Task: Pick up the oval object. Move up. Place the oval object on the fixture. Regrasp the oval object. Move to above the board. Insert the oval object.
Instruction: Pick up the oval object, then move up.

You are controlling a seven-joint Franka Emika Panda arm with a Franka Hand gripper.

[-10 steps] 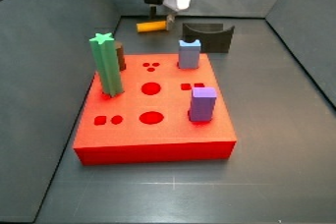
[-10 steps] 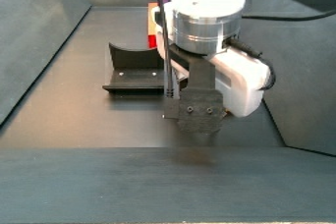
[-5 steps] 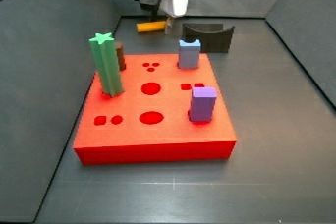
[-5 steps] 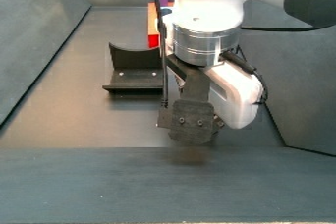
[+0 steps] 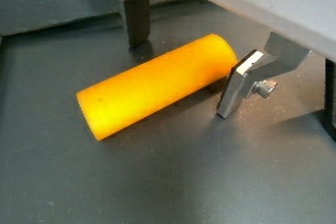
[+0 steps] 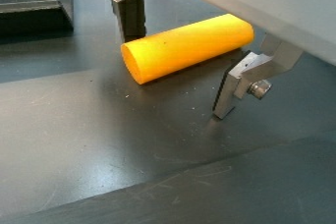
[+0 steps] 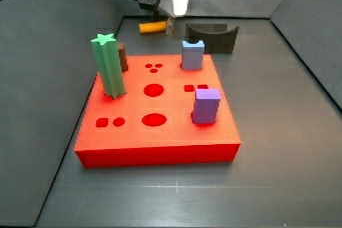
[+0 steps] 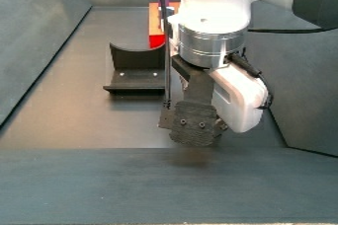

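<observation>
Gripper (image 5: 191,53) low at the floor, fingers apart astride the lying oval object (image 5: 155,83), fixture (image 7: 213,36) just beside, red board (image 7: 158,112) nearer, green star post (image 7: 108,66) and purple pegs (image 7: 205,105) standing on it.

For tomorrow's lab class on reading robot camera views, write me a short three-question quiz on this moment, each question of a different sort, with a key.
1. True or false: the gripper is closed tight on the oval object.
2. Multiple choice: in a side view, the fixture stands
A. on top of the board
B. on the floor beyond the board's far edge
C. between the fingers
3. Short answer: how does the oval object lie in both wrist views?

Key
1. False. The fingers stand on either side of it, with a gap still showing at one finger.
2. B. It sits behind the board.
3. On its side on the dark floor, between the open fingers.
</observation>
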